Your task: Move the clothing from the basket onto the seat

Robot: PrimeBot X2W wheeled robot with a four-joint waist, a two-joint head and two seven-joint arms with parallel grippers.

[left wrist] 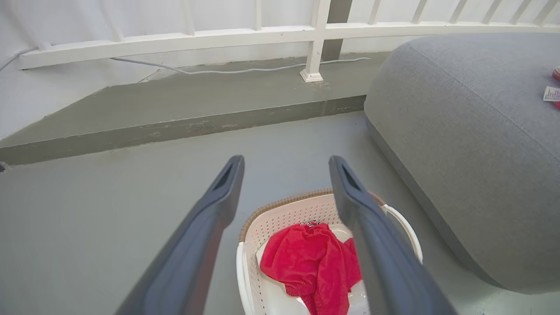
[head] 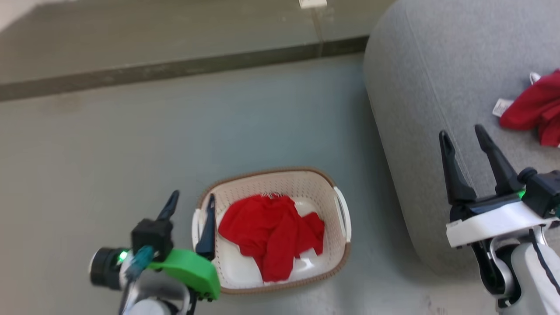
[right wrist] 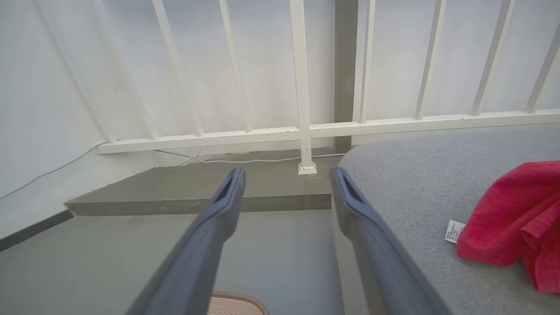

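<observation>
Perforated cream plastic basket (head: 306, 179), brown woven rim, holds crumpled soft red clothing (head: 271, 232). Right of basket, rounded grey woven seat (head: 428, 87) bears another red garment (head: 531, 105). My left gripper (head: 193, 195) and right gripper (head: 461, 130) stand spread, empty.

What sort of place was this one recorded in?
Likely a home lounge corner or balcony: a large grey woven sofa seat, a cream perforated plastic laundry basket holding red clothing, and a white slatted railing.

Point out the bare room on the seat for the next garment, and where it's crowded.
Free: the grey stretch of the seat between its rounded left edge and the red garment lying on it, ahead of the right gripper. Crowded: the seat's right side, around that garment and its white tag.
</observation>
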